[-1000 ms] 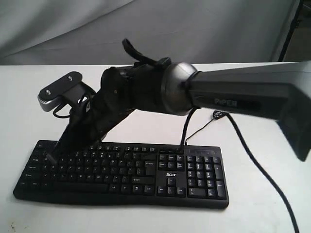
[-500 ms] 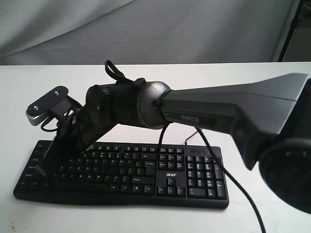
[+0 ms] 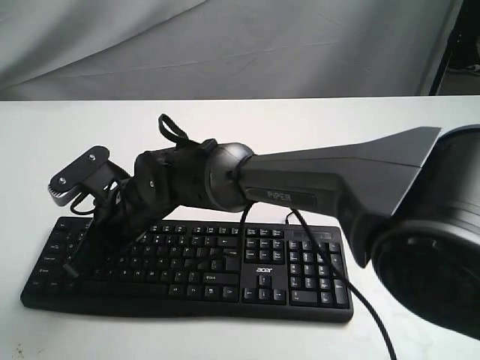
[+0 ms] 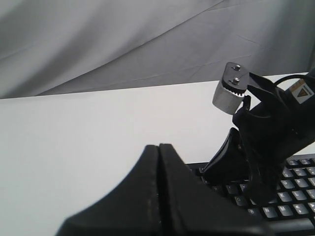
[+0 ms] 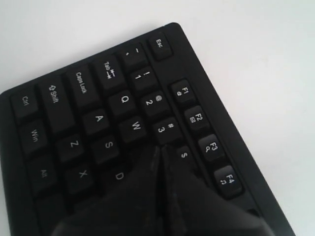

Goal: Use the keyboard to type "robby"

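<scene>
The keyboard lies flat on the white table, near its front edge, with the number pad and the acer logo on the right of the exterior view. A grey cloth hangs behind the table.

The right arm comes in from the right side of that view and reaches across the middle, stretched long and low above the keyboard. Its grey forearm runs almost level, and the black wrist bends down and to the left. The wrist camera sticks out above the keyboard's upper left corner. The right gripper slants steeply down onto the left end of the letter block. In the right wrist view its two fingers are pressed flat together with only a thin seam between them and nothing held. Their joined tip sits just past the W key, right below the 3 key, covering the key next to W. Whether the tip presses that key or only hangs over it cannot be told.

The left gripper does not show in the exterior view. In its own wrist view its fingers are likewise closed against each other, empty, and it is held on the near side of the keyboard's end, pointing nearly level past the left of the keyboard and the right gripper
</scene>
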`<state>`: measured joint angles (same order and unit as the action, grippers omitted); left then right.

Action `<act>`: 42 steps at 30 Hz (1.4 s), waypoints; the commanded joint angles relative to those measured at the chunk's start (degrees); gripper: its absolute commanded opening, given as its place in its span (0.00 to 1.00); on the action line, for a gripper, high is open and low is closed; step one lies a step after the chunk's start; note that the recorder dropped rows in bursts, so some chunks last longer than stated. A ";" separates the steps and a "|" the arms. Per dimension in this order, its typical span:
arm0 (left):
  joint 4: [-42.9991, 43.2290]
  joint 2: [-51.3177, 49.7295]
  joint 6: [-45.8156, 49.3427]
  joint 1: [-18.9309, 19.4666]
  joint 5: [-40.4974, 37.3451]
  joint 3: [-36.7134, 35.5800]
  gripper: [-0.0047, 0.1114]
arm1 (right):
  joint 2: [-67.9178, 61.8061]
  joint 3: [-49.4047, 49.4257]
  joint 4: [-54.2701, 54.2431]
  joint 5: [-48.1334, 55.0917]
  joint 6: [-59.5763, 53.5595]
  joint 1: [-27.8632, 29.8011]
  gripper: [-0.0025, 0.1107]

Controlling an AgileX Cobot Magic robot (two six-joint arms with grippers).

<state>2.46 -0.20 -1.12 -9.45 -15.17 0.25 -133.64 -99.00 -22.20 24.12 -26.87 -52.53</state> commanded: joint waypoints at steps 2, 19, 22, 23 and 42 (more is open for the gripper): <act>0.27 0.20 -0.16 -0.36 0.42 -0.25 0.04 | 0.06 -0.46 1.94 -0.67 0.12 -0.07 0.02; 0.27 0.20 -0.16 -0.36 0.42 -0.25 0.04 | 0.06 -0.36 1.94 0.13 0.22 -0.07 0.02; 0.27 0.20 -0.16 -0.36 0.42 -0.25 0.04 | -0.35 -0.36 1.94 0.11 0.22 -0.07 0.02; 0.27 0.20 -0.16 -0.36 0.42 -0.25 0.04 | -0.51 -0.36 1.81 0.24 0.22 -0.07 0.02; 0.27 0.20 -0.16 -0.36 0.42 -0.25 0.04 | 2.34 -0.36 4.04 3.78 2.12 0.70 0.02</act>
<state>2.46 -0.20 -1.12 -9.45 -15.17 0.25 -133.77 -99.13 -19.29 25.60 -25.95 -52.53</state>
